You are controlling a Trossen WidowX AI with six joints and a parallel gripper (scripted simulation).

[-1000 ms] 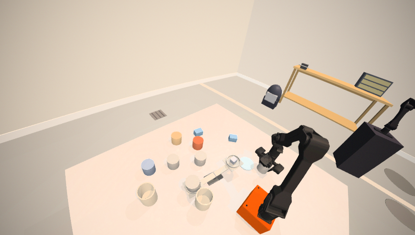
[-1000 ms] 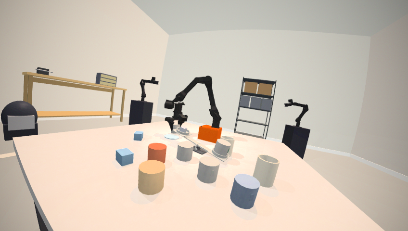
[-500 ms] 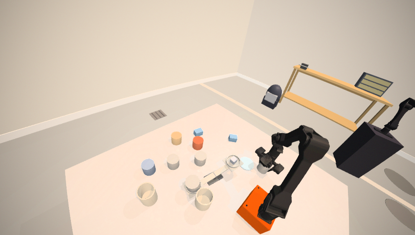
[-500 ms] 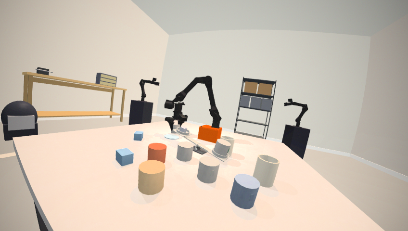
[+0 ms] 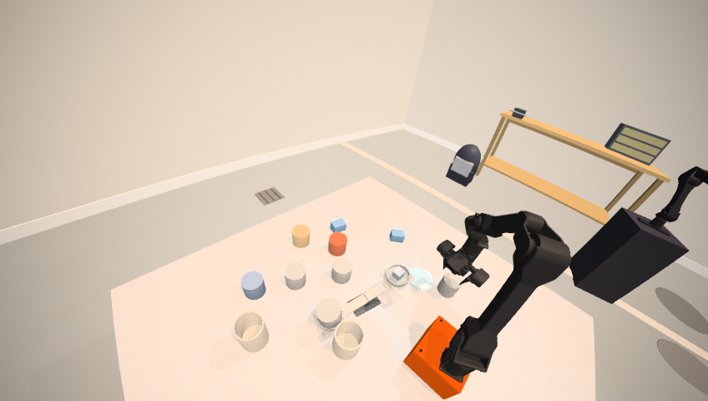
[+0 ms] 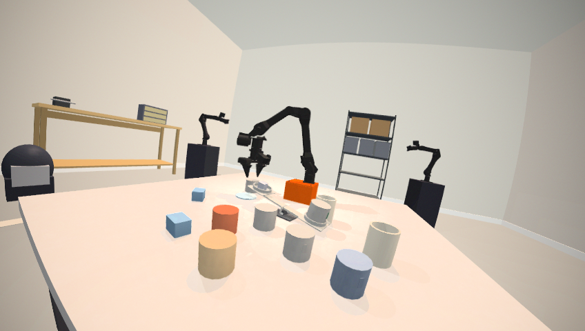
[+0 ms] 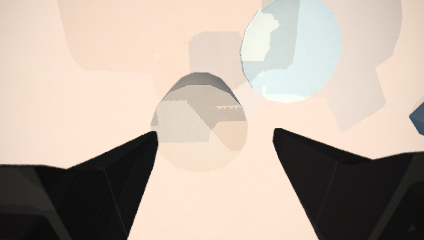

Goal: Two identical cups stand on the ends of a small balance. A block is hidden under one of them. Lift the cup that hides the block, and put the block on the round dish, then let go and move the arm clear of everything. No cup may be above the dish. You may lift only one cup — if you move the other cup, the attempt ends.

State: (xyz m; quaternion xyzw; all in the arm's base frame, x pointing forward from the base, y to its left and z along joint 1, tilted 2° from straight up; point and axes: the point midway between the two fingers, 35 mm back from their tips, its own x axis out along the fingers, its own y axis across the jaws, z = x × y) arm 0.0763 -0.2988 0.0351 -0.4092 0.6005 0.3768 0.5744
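My gripper (image 5: 458, 271) (image 6: 252, 176) (image 7: 216, 136) is open, with its fingertips above a grey cup (image 5: 447, 286) (image 6: 248, 186) (image 7: 200, 130) that stands on the table beside the dish. Nothing is between the fingers. The pale blue round dish (image 5: 422, 279) (image 6: 245, 196) (image 7: 310, 50) bears nothing and no cup is above it. A small pale block (image 5: 397, 273) (image 6: 262, 185) lies uncovered in the ringed pan at one end of the balance (image 5: 365, 297) (image 6: 275, 200). The other balance cup (image 5: 328, 312) (image 6: 319, 209) stands on the opposite end, leaning slightly.
Two blue blocks (image 5: 338, 225) (image 5: 397, 235), an orange cylinder (image 5: 300, 236), a red cylinder (image 5: 337, 244) and two grey cylinders (image 5: 295, 276) (image 5: 341, 271) stand beyond the balance. A blue cylinder (image 5: 253, 286) and two hollow beige cups (image 5: 253, 342) (image 5: 346, 347) stand around its far end.
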